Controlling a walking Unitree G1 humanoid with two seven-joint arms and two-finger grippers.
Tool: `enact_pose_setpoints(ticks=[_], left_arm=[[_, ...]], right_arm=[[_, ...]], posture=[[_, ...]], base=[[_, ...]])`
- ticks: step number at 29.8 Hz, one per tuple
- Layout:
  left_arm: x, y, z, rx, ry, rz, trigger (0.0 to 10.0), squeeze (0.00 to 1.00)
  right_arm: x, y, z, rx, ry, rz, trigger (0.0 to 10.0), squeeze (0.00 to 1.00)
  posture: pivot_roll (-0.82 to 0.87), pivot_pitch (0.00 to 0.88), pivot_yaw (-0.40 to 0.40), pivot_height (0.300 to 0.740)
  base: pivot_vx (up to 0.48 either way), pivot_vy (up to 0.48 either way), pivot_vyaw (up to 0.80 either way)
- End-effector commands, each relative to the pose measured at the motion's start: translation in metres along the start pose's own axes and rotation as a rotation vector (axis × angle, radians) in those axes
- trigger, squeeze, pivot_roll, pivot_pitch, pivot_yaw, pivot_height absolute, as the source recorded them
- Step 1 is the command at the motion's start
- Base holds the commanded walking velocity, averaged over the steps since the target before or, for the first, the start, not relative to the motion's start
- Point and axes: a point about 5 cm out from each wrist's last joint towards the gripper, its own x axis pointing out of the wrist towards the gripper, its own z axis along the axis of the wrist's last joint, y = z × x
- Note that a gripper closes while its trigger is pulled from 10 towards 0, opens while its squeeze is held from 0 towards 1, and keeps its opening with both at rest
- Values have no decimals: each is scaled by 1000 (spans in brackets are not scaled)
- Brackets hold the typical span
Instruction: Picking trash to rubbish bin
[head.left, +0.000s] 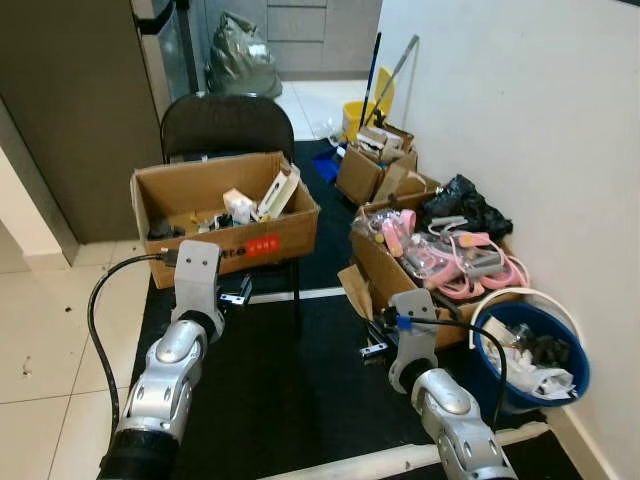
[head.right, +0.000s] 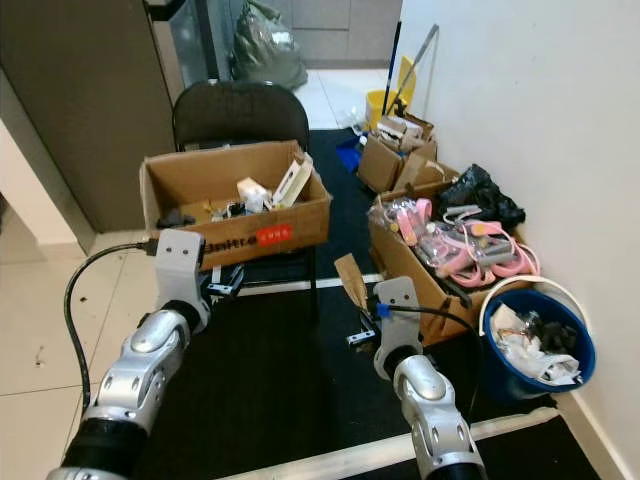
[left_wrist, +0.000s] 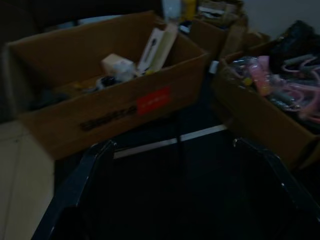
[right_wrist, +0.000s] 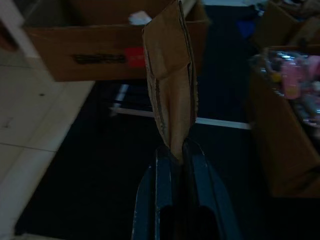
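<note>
— How did the right gripper (right_wrist: 178, 150) stand?

— Its jaws were clamped on a torn cardboard piece (right_wrist: 171, 75), which stood upright above the black mat (head.left: 290, 390), just beside the box of pink things (head.left: 440, 262).

— And the left gripper (left_wrist: 175, 150)?

— Its jaws were spread wide apart with nothing between them, held low before the open cardboard box (head.left: 225, 215) resting on the black chair (head.left: 228, 125).

— Where was the bin?

— The blue rubbish bin (head.left: 575, 352), holding crumpled white trash, sat by the white wall (head.left: 540, 120), near the right arm.
</note>
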Motion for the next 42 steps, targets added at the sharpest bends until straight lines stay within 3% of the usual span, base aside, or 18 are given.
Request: enact_pose_setpoints(ticks=[1,42], left_arm=[[-1,1,-3,8,15,-2,10000,0],[-2,-4,1,15,9,-21,10000,0]], right_arm=[[-1,0,-2,5,6,-9,10000,0],[-1,6,5,3,-14,45,10000,0]], posture=[[-57,80,-15,740],[-51,90,-18,740]], base=[[368,0,0],[364,0,0]])
